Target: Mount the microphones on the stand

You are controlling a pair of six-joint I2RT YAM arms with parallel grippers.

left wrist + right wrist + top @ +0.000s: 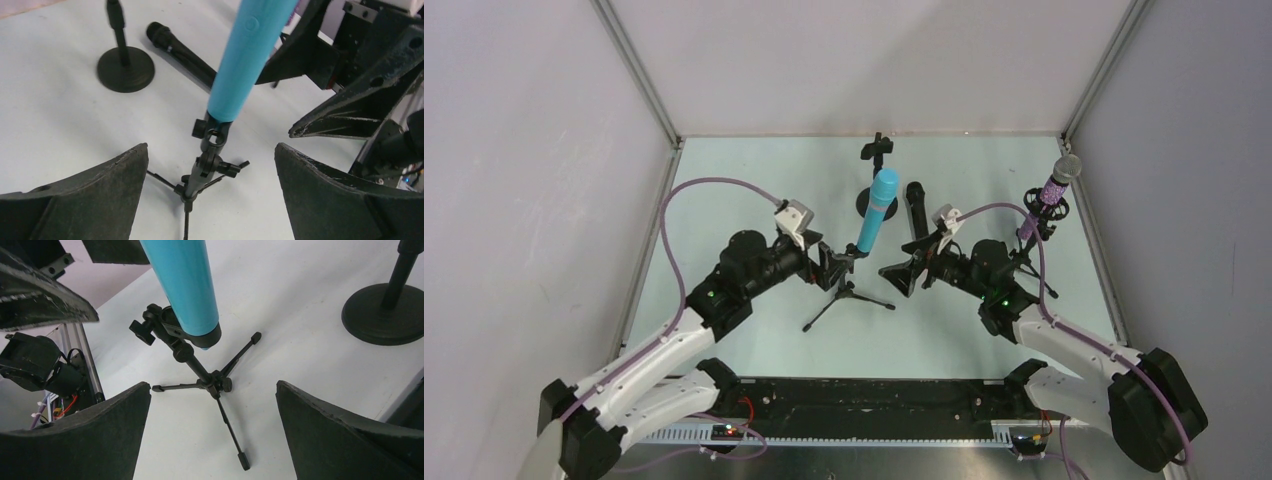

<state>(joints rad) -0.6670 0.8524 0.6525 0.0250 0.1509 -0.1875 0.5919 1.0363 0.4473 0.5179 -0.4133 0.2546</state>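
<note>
Matte black fingers point(100, 195) with scuffed, chalky edges fill the lower corners of both wrist views. The left gripper point(211, 147) is spread wide with nothing held, and the right gripper point(214, 385) is equally agape and empty. Both face one another across the small tripod stand point(848, 296), just beside it; contact cannot be judged. Count: three microphones, three stands, two arms. The cyan microphone point(876, 212) is a smooth, plain plastic cylinder with one small round embossed mark on its side. It tilts toward the far side, its lower end seated in the black clip atop the tripod stand, which has thin rod legs with capped tips and a knurled knob at the joint. The black microphone point(916, 210) lies flat on the pale blue-green table point(754, 180), mesh head toward the far wall, between the round-base stand point(877, 150) and the right gripper. That stand has a flat disc foot and an upright post, its clip empty. The purple microphone point(1056, 185), glittery with a silver head, sits tilted in the ringed holder of a second tripod stand point(1034, 245) at the table's right edge, well apart from the others.
</note>
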